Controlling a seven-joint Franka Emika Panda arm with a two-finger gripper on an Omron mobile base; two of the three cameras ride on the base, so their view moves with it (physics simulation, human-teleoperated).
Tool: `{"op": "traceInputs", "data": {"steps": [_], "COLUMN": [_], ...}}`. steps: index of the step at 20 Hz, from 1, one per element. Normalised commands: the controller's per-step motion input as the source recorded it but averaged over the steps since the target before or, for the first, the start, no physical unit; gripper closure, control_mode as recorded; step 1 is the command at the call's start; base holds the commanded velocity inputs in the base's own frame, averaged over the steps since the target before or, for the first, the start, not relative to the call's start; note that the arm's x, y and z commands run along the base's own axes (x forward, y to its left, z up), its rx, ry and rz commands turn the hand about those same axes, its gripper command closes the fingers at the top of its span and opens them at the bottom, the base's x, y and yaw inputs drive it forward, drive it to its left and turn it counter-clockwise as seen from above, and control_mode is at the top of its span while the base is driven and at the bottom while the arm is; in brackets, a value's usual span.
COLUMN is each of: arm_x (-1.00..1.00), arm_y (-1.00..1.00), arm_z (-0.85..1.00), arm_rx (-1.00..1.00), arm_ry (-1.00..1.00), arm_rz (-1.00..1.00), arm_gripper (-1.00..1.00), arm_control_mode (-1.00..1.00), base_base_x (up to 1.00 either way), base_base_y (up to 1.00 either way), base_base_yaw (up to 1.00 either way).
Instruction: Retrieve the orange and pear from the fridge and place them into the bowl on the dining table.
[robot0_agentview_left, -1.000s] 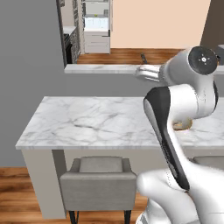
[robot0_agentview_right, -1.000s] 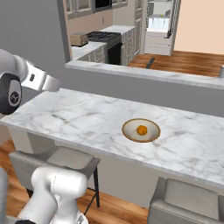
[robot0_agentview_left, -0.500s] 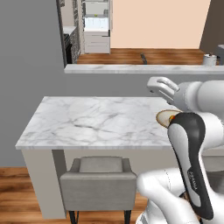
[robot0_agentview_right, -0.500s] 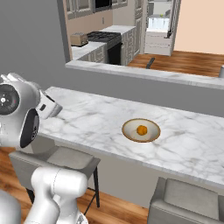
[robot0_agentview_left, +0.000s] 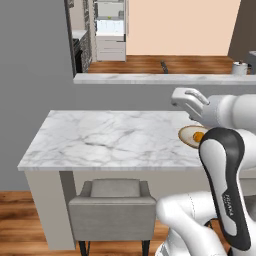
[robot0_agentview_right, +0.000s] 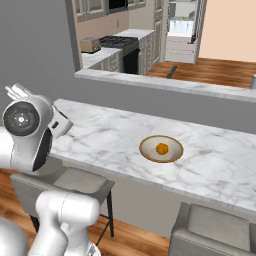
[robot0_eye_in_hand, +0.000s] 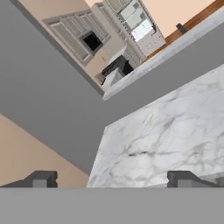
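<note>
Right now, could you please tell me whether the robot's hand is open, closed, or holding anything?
Hand: open and empty, its fingertips spread wide above the dining table.

Base cams look fwd/down from behind, sharing dining table (robot0_agentview_left: 110, 137); hand cam tilted, high above it.

Even, bright, flat light all around me, no glare. The marble tabletop (robot0_agentview_left: 115, 137) casts only soft shade on the chair (robot0_agentview_left: 112, 210) beneath. Everything looks slightly soft and coarse; my hand's view sits rolled askew.
</note>
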Motion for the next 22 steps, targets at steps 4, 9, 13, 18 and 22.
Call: {"op": "traceInputs", "data": {"steps": [4,9,13,18,22], "arm_x": [-0.20,-0.17,-0.17,-0.21,0.00], "arm_y": [0.00,-0.01,-0.03,-0.12,-0.08], "arm_z": [0.09,0.00,0.00,-0.02,-0.09], "arm_rx": [-0.22,-0.22,-0.21,-0.15,-0.05], "arm_ry": [0.09,0.02,0.00,0.00,0.00], "arm_rz": [0.02,0.11,0.10,0.08,0.01], "arm_gripper": [-1.00,-1.00,-1.00,-1.00,-1.00], "arm_control_mode": [-1.00,-1.00,-1.00,-1.00,-1.00], "base_base_x": [0.00,0.00,0.00,0.00,0.00], "base_base_y": [0.00,0.00,0.00,0.00,0.00], "base_base_yaw": [0.00,0.00,0.00,0.00,0.00]}}
